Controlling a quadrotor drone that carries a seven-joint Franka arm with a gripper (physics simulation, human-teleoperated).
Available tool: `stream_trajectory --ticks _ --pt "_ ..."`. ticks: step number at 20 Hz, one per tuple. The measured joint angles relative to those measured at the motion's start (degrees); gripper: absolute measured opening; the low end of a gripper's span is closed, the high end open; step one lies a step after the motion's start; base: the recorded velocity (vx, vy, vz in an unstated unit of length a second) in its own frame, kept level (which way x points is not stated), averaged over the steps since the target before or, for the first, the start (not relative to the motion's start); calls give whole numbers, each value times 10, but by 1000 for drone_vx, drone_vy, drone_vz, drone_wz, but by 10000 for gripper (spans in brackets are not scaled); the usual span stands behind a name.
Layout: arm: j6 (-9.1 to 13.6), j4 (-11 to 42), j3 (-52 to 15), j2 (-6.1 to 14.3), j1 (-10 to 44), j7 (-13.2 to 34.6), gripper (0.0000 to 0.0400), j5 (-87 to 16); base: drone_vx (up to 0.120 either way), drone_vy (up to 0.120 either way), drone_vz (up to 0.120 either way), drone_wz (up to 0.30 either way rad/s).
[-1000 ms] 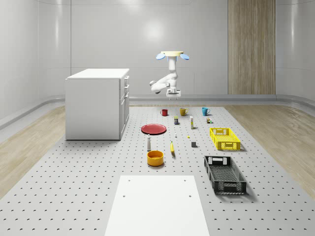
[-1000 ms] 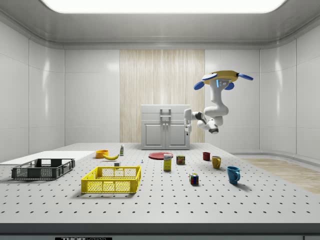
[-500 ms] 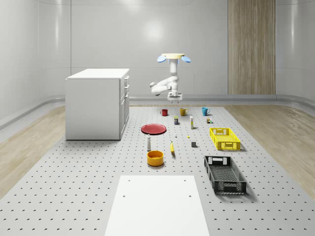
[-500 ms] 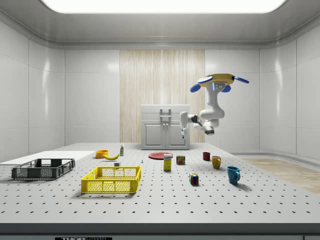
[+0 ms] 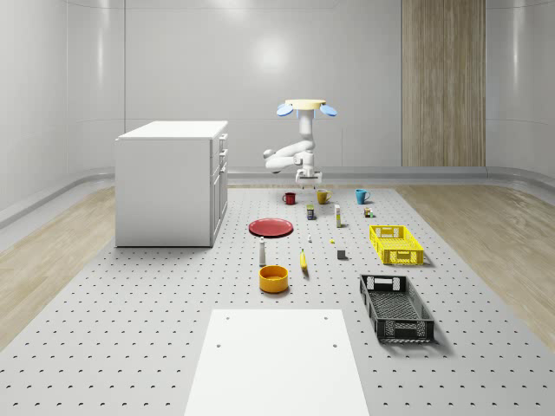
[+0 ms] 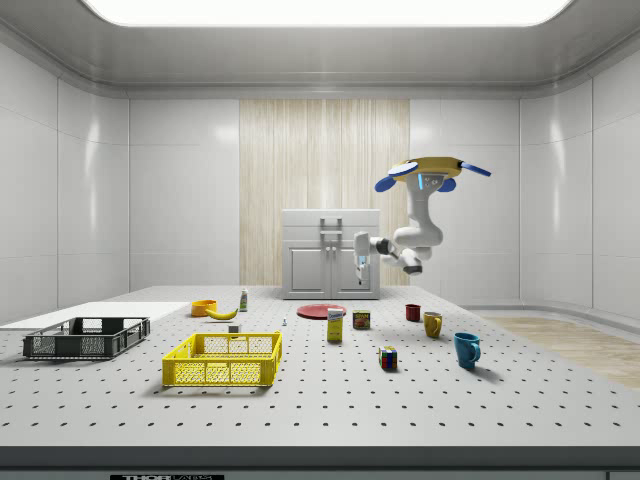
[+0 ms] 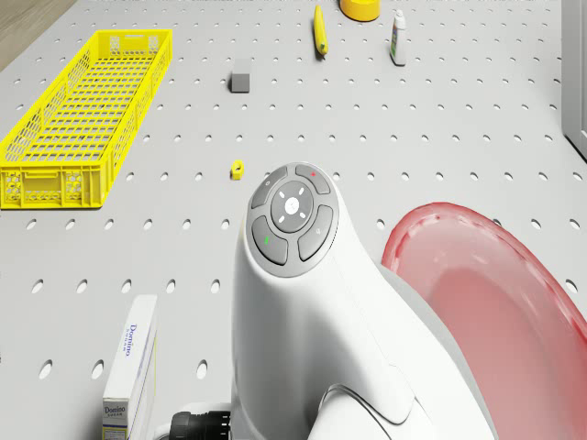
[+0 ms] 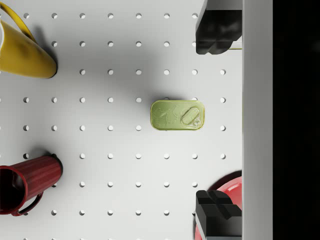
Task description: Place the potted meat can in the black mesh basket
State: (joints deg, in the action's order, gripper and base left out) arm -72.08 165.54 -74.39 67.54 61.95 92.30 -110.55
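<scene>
A white cabinet (image 5: pixel 172 182) stands at nine o'clock from the red plate (image 5: pixel 271 227) on the pegboard table (image 5: pixel 130 329). A yellow crate (image 5: pixel 395 243) sits at three o'clock, with an orange bowl (image 5: pixel 273 278) and banana (image 5: pixel 303 260) at six. Red (image 5: pixel 290 198), yellow (image 5: pixel 323 196) and blue mugs (image 5: pixel 362 196) line up at twelve.

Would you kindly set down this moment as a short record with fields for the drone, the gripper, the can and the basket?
drone: hovers above the far part of the table, over the mugs and can
gripper: open, pointing down, high above the can, holding nothing
potted meat can: on the table between the fingers' line, between yellow mug and red mug
black mesh basket: on the table at the whole-scene view's right, near side
task state: can not yet grasped
</scene>
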Motion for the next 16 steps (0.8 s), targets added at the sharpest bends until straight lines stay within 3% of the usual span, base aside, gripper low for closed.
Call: stream_trajectory --ticks 2,16 --pt "-5 0 -2 6 2 2 400 3 120 0 -40 0" --pt "-38 -3 -12 42 13 12 400 21 0 0 -120 0"
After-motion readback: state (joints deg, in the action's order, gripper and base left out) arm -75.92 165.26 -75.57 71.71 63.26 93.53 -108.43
